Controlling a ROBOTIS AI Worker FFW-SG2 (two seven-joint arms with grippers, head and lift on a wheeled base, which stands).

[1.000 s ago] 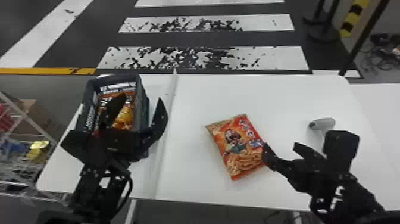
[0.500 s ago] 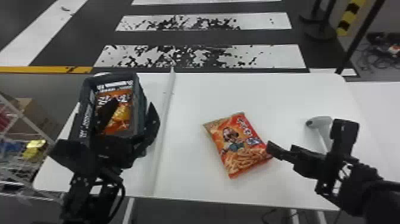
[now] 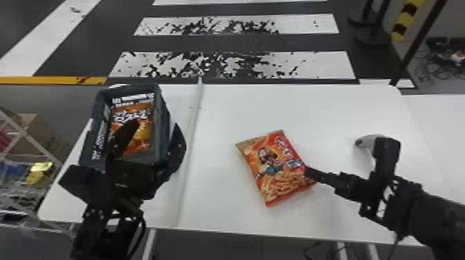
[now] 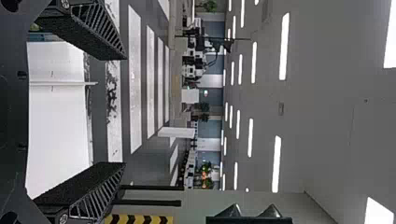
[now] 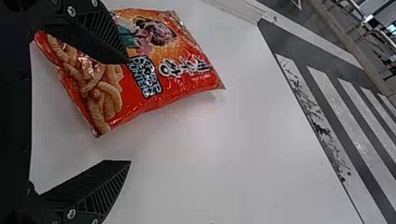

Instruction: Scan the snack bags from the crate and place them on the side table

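White desk (image 3: 221,103) has 1 loose bag (image 3: 276,169), likely unscanned; crate (image 3: 163,128) holds another bag (image 3: 142,134); left hand (image 4: 124,111), right hand (image 5: 129,112) spread.

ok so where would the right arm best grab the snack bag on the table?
The snack bag lies flat, its middle plumper than its thin end seams. I'd come down from above on the robot's right, jaws across the long sides at the middle; the right gripper is at that side.

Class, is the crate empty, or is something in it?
Not empty: an orange snack bag shows inside the crate.
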